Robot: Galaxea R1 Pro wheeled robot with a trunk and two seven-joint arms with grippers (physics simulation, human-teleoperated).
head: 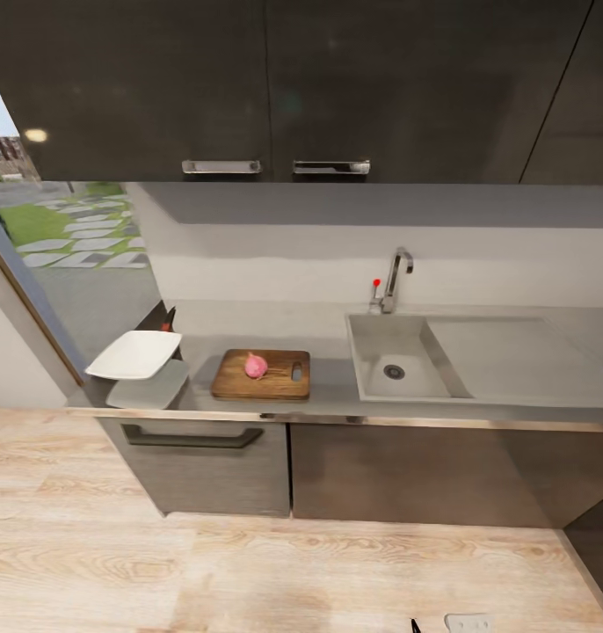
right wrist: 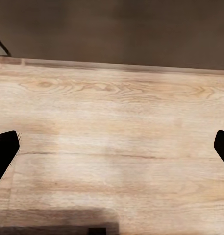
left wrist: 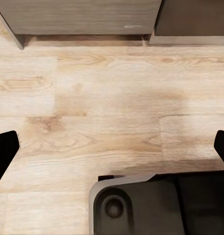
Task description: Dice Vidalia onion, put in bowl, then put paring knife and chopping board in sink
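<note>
Head view, left to right: bowl (head: 134, 354) at the countertop (head: 328, 387) end, Vidalia onion (head: 256, 365) whole on the chopping board (head: 262, 375), sink (head: 398, 358) beyond. My left gripper (left wrist: 112, 147) and right gripper (right wrist: 112, 147) both gape wide over wood floor (left wrist: 116, 98).

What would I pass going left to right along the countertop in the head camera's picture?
Bowl → chopping board with the Vidalia onion on it → sink basin, tap behind it → flat drainboard.
</note>
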